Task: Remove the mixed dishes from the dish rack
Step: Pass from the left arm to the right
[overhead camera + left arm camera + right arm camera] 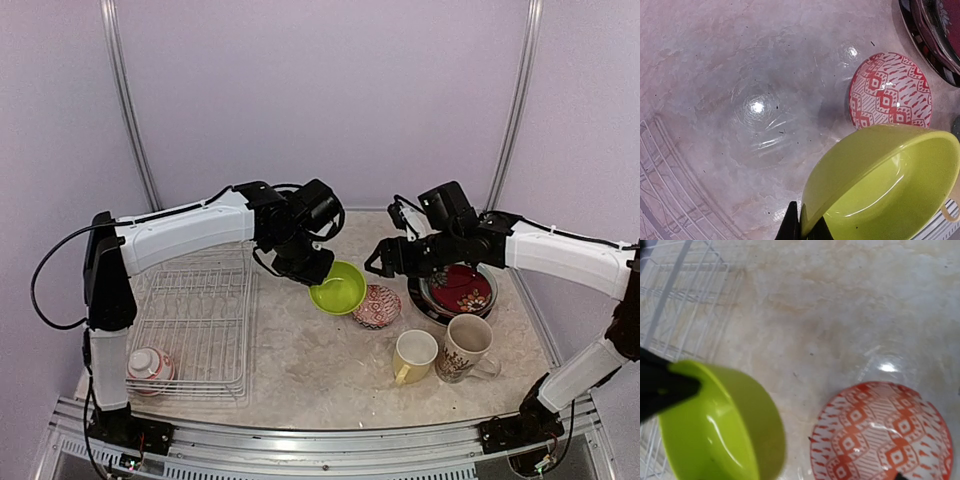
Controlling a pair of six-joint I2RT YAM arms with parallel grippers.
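My left gripper (318,272) is shut on the rim of the lime-green bowl (339,288) and holds it tilted above the table, right of the white wire dish rack (196,318). In the left wrist view its fingers (790,227) pinch the bowl's rim (880,185). The red-white patterned bowl (376,306) stands upright on the table beside it, also in the left wrist view (888,91) and the right wrist view (882,432). My right gripper (381,262) hovers open and empty above that bowl. A small red-and-white bowl (150,364) sits in the rack's near left corner.
The dark red floral plate (461,287) lies on a stack of plates with a black rim (425,300) at the right. A yellow mug (414,355) and a cream patterned mug (465,347) stand in front of it. Walls enclose the table.
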